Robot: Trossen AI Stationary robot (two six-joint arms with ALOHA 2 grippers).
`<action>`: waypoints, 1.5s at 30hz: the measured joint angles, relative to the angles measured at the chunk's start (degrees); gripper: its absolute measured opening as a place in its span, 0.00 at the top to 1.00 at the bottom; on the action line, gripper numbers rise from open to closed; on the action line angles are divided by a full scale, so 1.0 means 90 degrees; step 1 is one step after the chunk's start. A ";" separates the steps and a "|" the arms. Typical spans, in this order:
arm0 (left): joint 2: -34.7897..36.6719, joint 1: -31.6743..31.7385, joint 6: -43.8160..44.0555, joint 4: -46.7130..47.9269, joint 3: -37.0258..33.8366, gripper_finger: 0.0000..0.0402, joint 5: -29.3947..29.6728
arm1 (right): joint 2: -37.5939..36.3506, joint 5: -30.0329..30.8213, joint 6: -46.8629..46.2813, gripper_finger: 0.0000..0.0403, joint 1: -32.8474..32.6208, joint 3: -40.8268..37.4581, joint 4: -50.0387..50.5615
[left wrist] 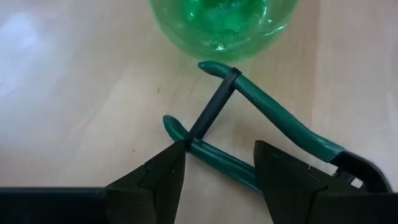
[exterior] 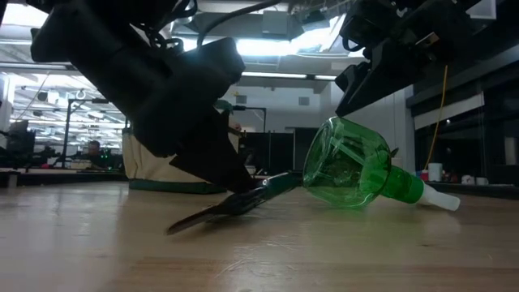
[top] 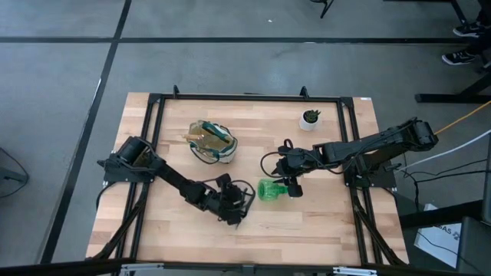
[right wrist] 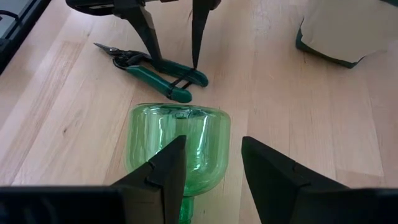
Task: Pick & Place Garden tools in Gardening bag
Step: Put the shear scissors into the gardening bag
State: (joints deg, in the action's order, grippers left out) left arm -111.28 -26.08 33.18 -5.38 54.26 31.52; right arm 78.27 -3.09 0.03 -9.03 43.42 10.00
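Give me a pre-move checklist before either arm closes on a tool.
1. Left gripper open: ok, fingers spread.
2. Left gripper straddles pruning shears: ok, one green handle lies between the fingers; whether they touch it, cannot tell.
3. Right gripper open: ok.
4. Right gripper lined up on spray bottle: not ok, bottle lies on its side below the fingers, mostly off toward the left one, not yet gripped.
5. Shears clear of bottle: not ok, handle tips sit right beside the bottle's base.
6. Gardening bag upright with mouth open: ok, something already inside.
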 joint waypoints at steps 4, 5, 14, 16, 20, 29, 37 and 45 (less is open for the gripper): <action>-0.0013 -0.0001 0.0002 -0.0112 -0.0003 0.54 -0.0712 | -0.0002 -0.0001 0.0000 0.61 -0.0001 -0.0001 0.0000; -0.0020 -0.0020 0.0016 -0.0135 -0.0022 0.54 -0.0700 | -0.0001 0.0000 0.0000 0.61 -0.0001 -0.0002 0.0000; -0.0013 -0.0061 -0.0012 -0.0142 -0.0012 0.54 -0.0851 | 0.0001 0.0000 0.0000 0.61 0.0001 0.0000 0.0000; -0.0013 -0.0061 -0.0097 -0.0142 -0.0012 0.55 -0.0846 | 0.0001 0.0000 0.0000 0.61 0.0001 -0.0002 -0.0007; -0.0013 -0.0061 -0.0158 -0.0145 -0.0012 0.63 -0.0849 | 0.0001 0.0000 0.0001 0.61 0.0002 -0.0001 -0.0004; -0.0018 -0.0080 -0.0569 -0.0178 -0.0012 0.89 -0.0852 | 0.0001 0.0000 0.0002 0.61 0.0001 -0.0002 -0.0002; -0.0027 -0.0245 -0.0921 -0.0264 -0.0019 0.93 -0.0480 | 0.0001 0.0000 0.0000 0.61 0.0002 0.0000 0.0000; -0.0027 -0.0273 -0.0939 -0.0264 -0.0019 0.93 -0.0419 | 0.0001 0.0000 0.0002 0.61 -0.0001 -0.0002 0.0000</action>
State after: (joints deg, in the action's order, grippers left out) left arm -111.53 -28.53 24.73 -7.75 54.08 27.75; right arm 78.28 -3.09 0.05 -9.04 43.40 10.00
